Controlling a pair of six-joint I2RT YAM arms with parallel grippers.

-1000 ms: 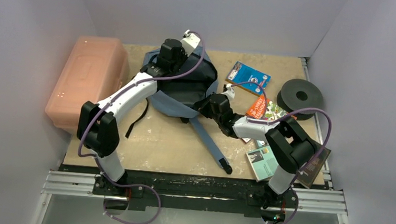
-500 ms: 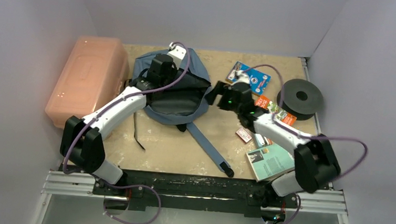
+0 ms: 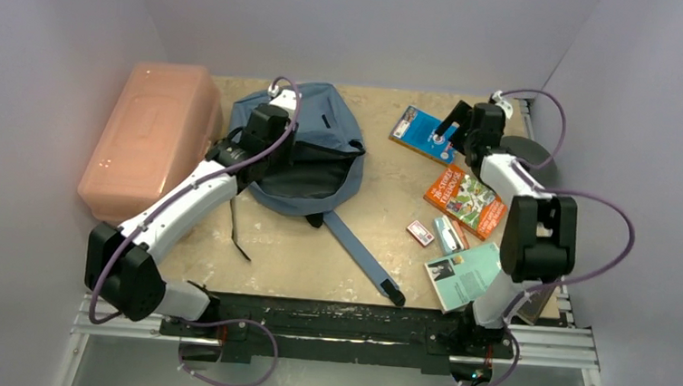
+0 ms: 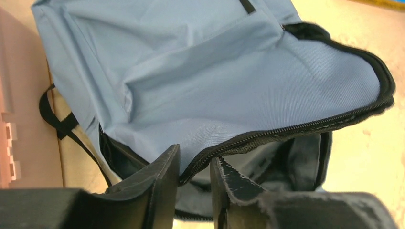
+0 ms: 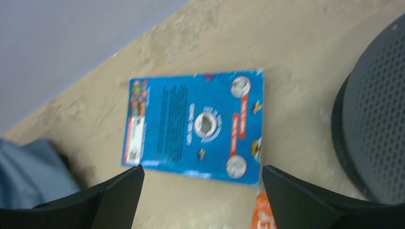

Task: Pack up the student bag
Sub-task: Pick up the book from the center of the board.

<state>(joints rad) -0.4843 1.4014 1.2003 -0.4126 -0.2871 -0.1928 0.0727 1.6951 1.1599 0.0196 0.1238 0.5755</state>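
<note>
The top view looks down from above the near edge on the whole table [image 3: 315, 264]. The left wrist view faces the bag [image 4: 215, 71] from close. The right wrist view looks down from close on a book [image 5: 196, 126] at the far edge. The top view shares both.

1. Left arm [image 3: 188, 196], left half of the top view: white tubular links joined by bulky black joint housings.
2. Right arm [image 3: 502, 182], right half: the same white links and black joints, with a large black block at mid-right.
3. A purple cable [image 3: 611, 244] loops loosely along each arm, and a small white cap sits near each wrist.
4. Left gripper [image 4: 196, 164], bottom of the left wrist view: black angular fingers [image 4: 162, 186], one with whitish scuffs along its inner edge.
5. Right gripper [image 5: 203, 168], bottom corners of the right wrist view: smooth black wedge-shaped fingers [image 5: 119, 195].
</note>
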